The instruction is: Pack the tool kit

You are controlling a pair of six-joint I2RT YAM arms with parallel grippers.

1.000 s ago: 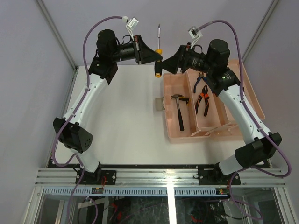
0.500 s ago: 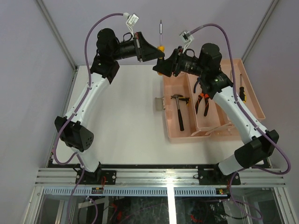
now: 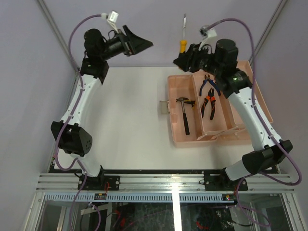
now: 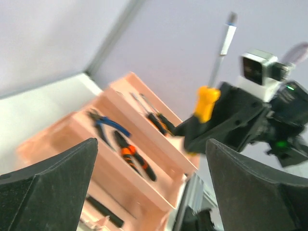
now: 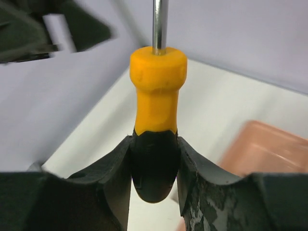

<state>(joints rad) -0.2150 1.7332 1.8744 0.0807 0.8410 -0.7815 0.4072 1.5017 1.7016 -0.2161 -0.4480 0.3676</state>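
Observation:
My right gripper (image 3: 183,58) is shut on the black end of a yellow-black screwdriver (image 3: 182,44), whose steel shaft points up and away; its handle (image 5: 157,115) sits clamped between both fingers. My left gripper (image 3: 144,44) hangs open and empty at the back left, apart from the screwdriver (image 4: 208,100). The salmon-pink toolbox (image 3: 179,139) lies open on the right of the table. A hammer (image 3: 185,115) lies in its left part. Two pliers (image 3: 208,96) lie in the inner tray. More screwdrivers (image 4: 156,118) rest in the lid.
The grey latch (image 3: 164,107) sticks out from the toolbox's left side. Bare white table (image 3: 120,115) spreads left of the box. Grey walls rise close behind both grippers. The arm bases sit along the near rail.
My left gripper has opened, let go of the screwdriver and drawn back to the left. The right gripper, shut on the handle, has carried it to the right.

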